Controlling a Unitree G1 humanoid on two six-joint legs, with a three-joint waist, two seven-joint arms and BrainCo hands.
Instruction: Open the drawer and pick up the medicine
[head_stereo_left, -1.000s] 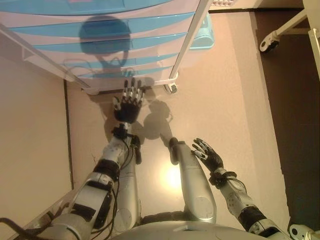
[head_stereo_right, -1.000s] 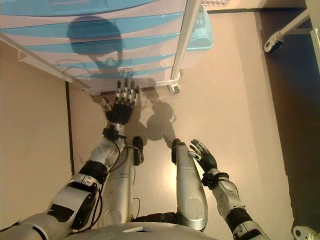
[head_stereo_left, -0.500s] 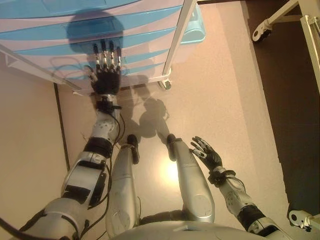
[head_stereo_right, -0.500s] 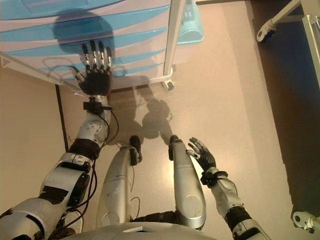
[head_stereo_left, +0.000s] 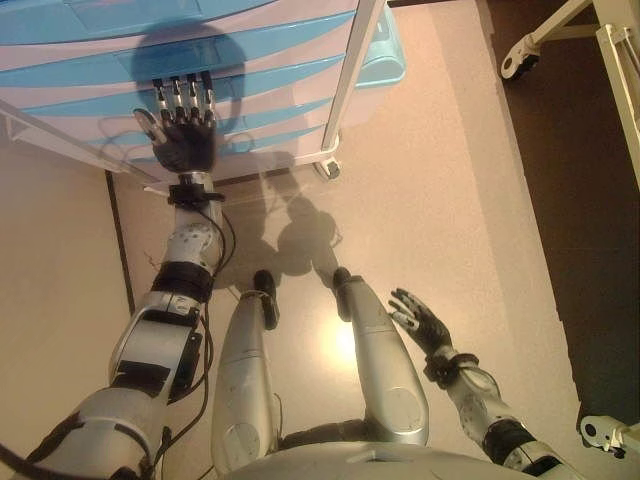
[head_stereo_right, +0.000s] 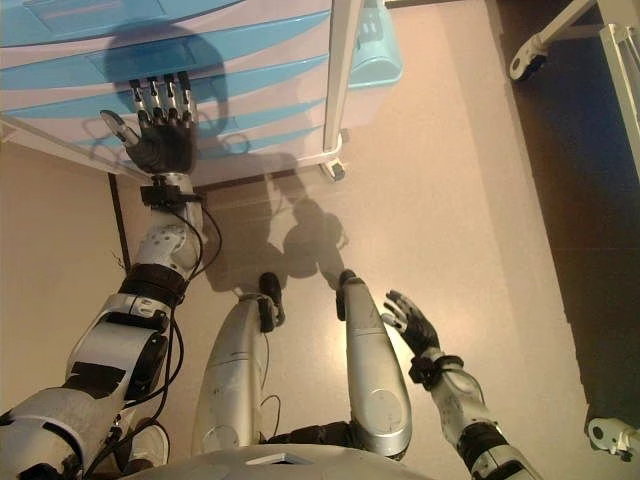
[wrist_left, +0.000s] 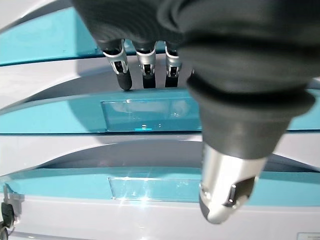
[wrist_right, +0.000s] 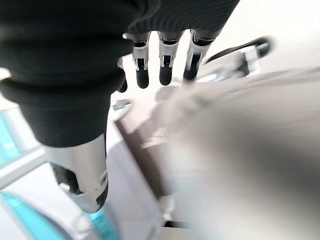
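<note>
A white drawer unit (head_stereo_left: 260, 60) with several translucent blue drawer fronts stands on castors across the top of both eye views. Every drawer is shut. My left hand (head_stereo_left: 180, 135) is raised in front of the lower drawers, palm toward them, fingers straight and spread. In the left wrist view its fingertips (wrist_left: 145, 75) hover just short of a blue drawer front (wrist_left: 75, 117). My right hand (head_stereo_left: 420, 318) hangs low at the right with relaxed, spread fingers, holding nothing. No medicine is visible.
A pale blue bin (head_stereo_left: 385, 55) sits behind the unit's right side. A castor (head_stereo_left: 328, 168) marks the unit's front right corner. A white wheeled frame (head_stereo_left: 560, 40) stands at the top right on dark flooring. A dark floor seam (head_stereo_left: 118, 240) runs along the left.
My left hand has risen from the floor in front of the unit's base up to the lower drawer fronts and drifted left. The camera has shifted. My right hand sank slightly.
</note>
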